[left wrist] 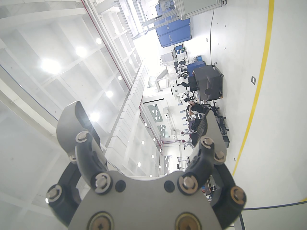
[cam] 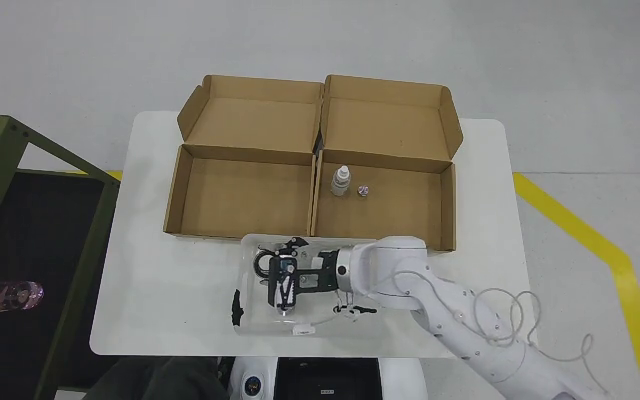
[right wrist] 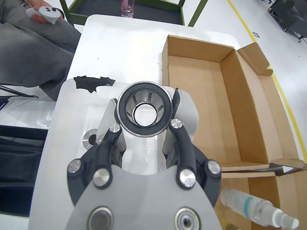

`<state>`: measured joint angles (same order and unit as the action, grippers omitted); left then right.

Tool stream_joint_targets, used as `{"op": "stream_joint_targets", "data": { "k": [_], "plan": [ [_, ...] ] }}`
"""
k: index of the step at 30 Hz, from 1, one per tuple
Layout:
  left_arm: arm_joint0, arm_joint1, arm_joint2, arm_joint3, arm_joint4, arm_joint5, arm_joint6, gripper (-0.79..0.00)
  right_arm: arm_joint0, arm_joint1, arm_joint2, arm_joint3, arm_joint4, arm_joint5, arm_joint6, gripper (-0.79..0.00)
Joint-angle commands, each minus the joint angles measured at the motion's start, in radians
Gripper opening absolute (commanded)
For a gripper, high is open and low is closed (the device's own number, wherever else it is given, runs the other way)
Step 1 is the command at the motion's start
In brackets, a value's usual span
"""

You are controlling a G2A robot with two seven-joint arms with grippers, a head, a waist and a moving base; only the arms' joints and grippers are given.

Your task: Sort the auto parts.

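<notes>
Bearing (right wrist: 121,107) clamped by outer rim in right gripper (right wrist: 144,111) over white tray (right wrist: 69,120), just beside cardboard box (right wrist: 203,92); smooth round steel, narrow contact, so liable to twist or slip free mid-transfer.

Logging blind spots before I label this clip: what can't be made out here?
- Small round metal part in the brown cardboard box: too small to identify in the top view.
- White plastic tray floor, right wrist view: covered by the right gripper and its black-faced steel ring; whether the ring is lifted or resting is unclear.
- Silver disc in the tray, same view: partly behind a gripper finger.
</notes>
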<state>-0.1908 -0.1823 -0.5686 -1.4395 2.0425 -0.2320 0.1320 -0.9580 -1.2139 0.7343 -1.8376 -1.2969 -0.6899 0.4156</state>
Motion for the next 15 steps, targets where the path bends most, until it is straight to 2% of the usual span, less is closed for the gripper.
{"op": "stream_joint_targets", "data": {
  "k": [1, 9, 15],
  "plan": [
    [0.0, 0.0, 0.0, 0.0, 0.0, 0.0, 0.0, 0.0, 0.009, -0.001, 0.01, 0.002, 0.007, 0.003, -0.002, -0.785],
    [0.0, 0.0, 0.0, 0.0, 0.0, 0.0, 0.0, 0.0, 0.044, -0.005, 0.057, 0.007, 0.021, 0.027, -0.007, -0.785],
    [0.0, 0.0, 0.0, 0.0, 0.0, 0.0, 0.0, 0.0, 0.097, -0.02, 0.059, 0.076, 0.053, 0.061, -0.015, -0.785]
  ]
}}
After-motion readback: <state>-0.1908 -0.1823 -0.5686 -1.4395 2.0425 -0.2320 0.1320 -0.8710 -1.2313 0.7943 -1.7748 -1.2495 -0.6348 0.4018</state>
